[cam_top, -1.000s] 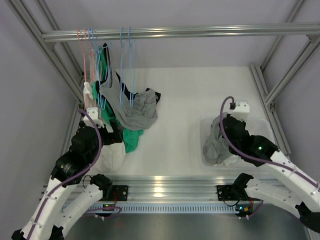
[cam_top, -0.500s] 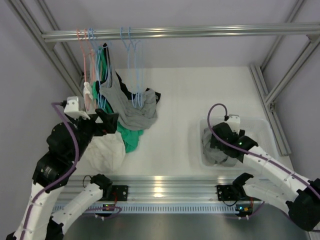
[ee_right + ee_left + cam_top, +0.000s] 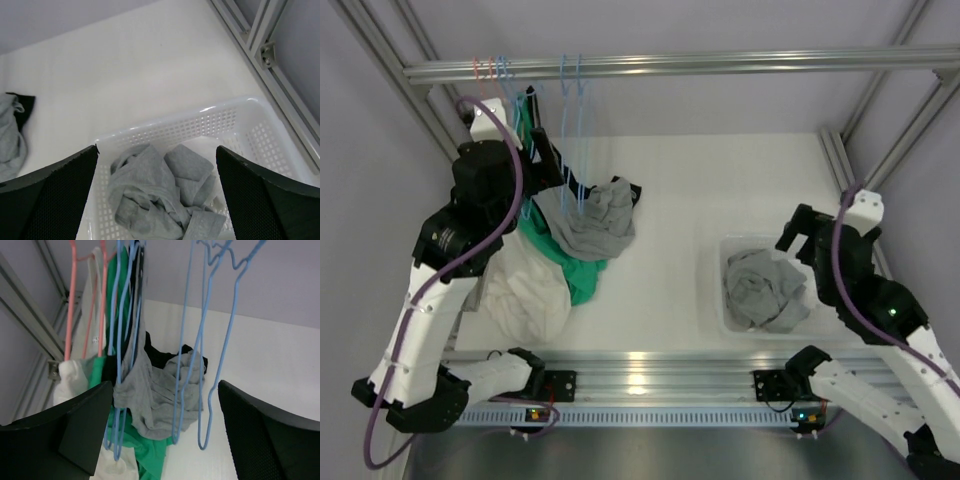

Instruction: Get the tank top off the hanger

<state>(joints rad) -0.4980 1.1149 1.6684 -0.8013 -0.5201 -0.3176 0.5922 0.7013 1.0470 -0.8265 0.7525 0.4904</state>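
The left gripper hangs high at 10 o'clock over the white counter, among the hangers under the aluminium rail. Its black fingers stand wide apart and hold nothing. Between them, in the left wrist view, the grey tank top hangs from a blue wire hanger. Its lower part is slumped on the counter, touching a black garment at its 1 o'clock.

Just beside it at 3 o'clock hang two bare blue wire hangers. At 9 o'clock are pink wire hangers with a white garment and a green garment trailing down to the counter.

The right gripper hovers above the white perforated plastic basket, which sits at 4 o'clock on the counter, well apart from the hangers. Its fingers are likewise spread apart and hold nothing. A crumpled grey garment lies inside the basket.
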